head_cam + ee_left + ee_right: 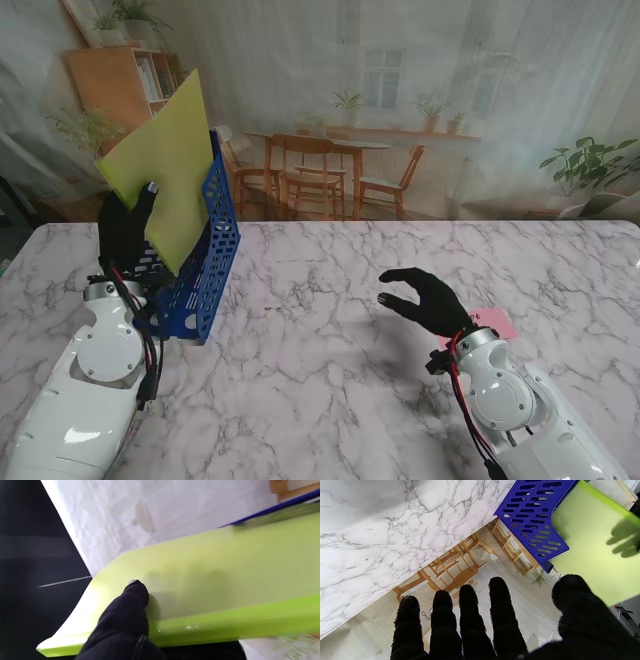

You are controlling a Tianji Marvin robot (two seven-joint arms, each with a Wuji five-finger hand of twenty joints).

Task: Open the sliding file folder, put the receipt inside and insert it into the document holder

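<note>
A yellow-green file folder (172, 165) stands tilted with its lower corner inside the blue perforated document holder (210, 270) at the left of the table. My left hand (124, 228) is shut on the folder's left edge, thumb pressed on its face. In the left wrist view the thumb (132, 600) lies on the folder (225, 580). My right hand (425, 297) hovers open over the right part of the table, holding nothing. The right wrist view shows the holder (535, 517) and folder (590, 552) beyond my spread fingers (467, 615). A pink slip (492, 324), possibly the receipt, lies by my right wrist.
The marble table top (330, 380) stretches between the arms. A printed room backdrop (400, 110) hangs behind the table's far edge. The holder stands close to my left forearm (95, 350).
</note>
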